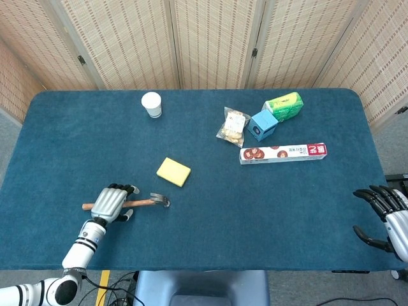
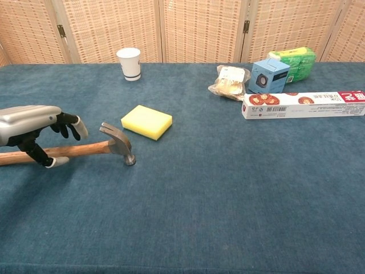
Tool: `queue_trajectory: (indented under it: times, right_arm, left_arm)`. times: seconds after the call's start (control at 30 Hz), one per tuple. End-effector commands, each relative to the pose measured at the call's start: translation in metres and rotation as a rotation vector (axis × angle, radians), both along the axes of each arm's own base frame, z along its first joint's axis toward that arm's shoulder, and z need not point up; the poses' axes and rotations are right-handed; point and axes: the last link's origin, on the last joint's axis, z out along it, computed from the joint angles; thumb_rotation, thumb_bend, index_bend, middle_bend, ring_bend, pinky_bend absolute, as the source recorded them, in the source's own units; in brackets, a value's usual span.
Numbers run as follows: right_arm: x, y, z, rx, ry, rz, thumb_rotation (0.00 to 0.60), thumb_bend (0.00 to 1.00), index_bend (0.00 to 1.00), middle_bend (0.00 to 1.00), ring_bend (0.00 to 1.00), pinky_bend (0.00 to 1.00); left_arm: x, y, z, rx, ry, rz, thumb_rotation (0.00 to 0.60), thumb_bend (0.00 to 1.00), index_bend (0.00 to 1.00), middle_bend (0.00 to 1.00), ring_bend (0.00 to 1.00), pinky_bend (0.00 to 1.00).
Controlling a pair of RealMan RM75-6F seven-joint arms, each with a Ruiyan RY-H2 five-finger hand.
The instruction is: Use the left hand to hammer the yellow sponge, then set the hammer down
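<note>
Barely begun, judging by the layout. Hammer (image 2: pixel 85 148) lying flat on the blue table (image 1: pixel 210 210), head (image 2: pixel 118 142) pointing toward the yellow sponge (image 2: pixel 146 121), near it but not touching. Sponge sitting square and undented, so no blows struck yet by the look of things. Left hand (image 2: pixel 35 128) arched over the wooden handle, fingers (image 2: pixel 71 124) curled down on the far side and thumb tip down on the near side, with a gap showing above the wood; probably not clamped on it yet. Left to do: closing on the handle, lifting, striking the sponge, laying the hammer back down. Right hand (image 1: pixel 386 213) idling at the table's right edge, fingers apart and holding nothing, partly cut off by the frame and absent from the chest view. Left wrist and handle end cut off at the chest view's edge; contact under the palm hidden.
</note>
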Motion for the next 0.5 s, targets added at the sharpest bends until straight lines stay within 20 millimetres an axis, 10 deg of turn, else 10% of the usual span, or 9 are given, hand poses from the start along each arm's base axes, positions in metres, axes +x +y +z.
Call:
queue_trajectory:
  times: [0.03, 0.5]
  right_arm:
    - [-0.001, 0.001, 0.0, -0.002, -0.001, -0.002, 0.6, 0.19, 0.21, 0.23, 0.12, 0.12]
    - [-0.003, 0.0, 0.0, -0.001, 0.0, -0.011, 0.6, 0.19, 0.21, 0.23, 0.12, 0.12]
  left_arm:
    - [0.0, 0.0, -0.001, -0.001, 0.003, -0.001, 0.6, 0.4, 0.33, 0.34, 0.34, 0.27]
    - [0.003, -0.003, -0.012, 0.01, -0.029, 0.016, 0.6, 0.4, 0.37, 0.39, 0.39, 0.29]
